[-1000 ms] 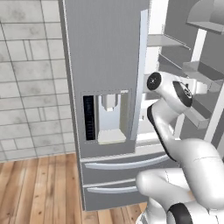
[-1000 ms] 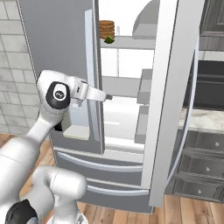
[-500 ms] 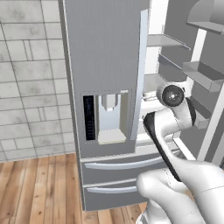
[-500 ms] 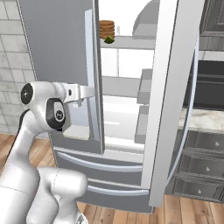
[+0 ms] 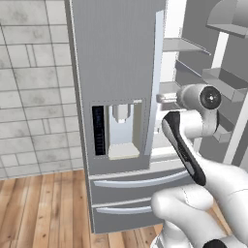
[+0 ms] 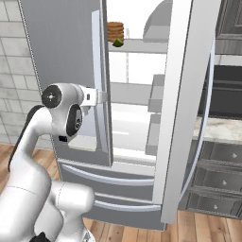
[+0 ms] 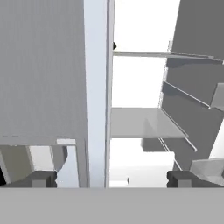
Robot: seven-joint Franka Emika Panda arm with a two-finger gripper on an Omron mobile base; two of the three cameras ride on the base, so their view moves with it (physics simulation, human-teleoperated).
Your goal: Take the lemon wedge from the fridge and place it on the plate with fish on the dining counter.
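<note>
Fridge (image 6: 61, 42): right-hand door is swung wide open, left-hand door with the water dispenser (image 5: 118, 131) is closed. White interior with shelves is exposed between the two doors; two grey bottom drawers (image 5: 131, 193) are shut.

Lemon wedge (image 6: 117, 43): seen in the right base view as a small yellow-green piece on the top fridge shelf (image 6: 142, 46), just in front of and touching the base of a stack of brown round discs (image 6: 115, 31). It is located near the shelf's left end, close to the closed door's inner edge. In the hand view only a small dark speck is visible at the left end of the upper shelf; what it is cannot be told.

Gripper (image 7: 112, 178): jaws are spread fully open, nothing is held between them. In the hand view the two dark finger tips (image 7: 43, 178) are set wide apart, with the vertical edge of the closed door between them and the fridge interior beyond. In the right base view the hand is held level at the closed door's edge, at the height of the middle shelf, well below the top shelf and the wedge.

A marble-topped surface (image 6: 217, 130) over dark drawers is seen to the right of the open door.
</note>
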